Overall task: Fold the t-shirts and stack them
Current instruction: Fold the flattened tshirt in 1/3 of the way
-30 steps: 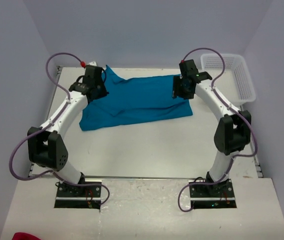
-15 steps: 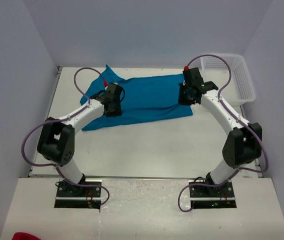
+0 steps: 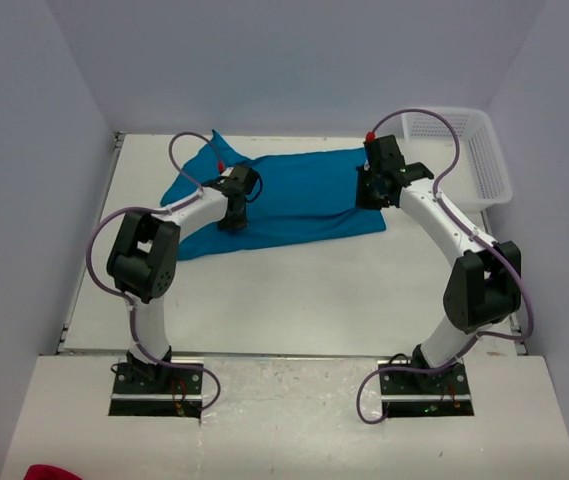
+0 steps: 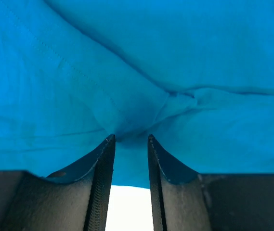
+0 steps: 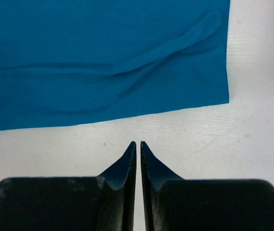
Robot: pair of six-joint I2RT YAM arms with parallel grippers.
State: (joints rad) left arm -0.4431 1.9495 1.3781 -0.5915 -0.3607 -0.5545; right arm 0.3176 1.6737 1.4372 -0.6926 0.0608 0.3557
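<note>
The soft cloth t-shirt (image 3: 294,195) is plain teal-blue, the flat table (image 3: 314,290) white, my left hand (image 4: 129,139) and right hand (image 5: 138,143) black.

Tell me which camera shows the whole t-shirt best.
Top external: the t-shirt shows almost entire, spread across the table. Left wrist sees only wrinkled cloth close up; right wrist catches just one corner and edge.

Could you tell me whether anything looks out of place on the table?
Yes: the t-shirt lies skewed and rumpled, with a pucker right at the left hand. The right hand is shut on nothing, just off its edge.
</note>
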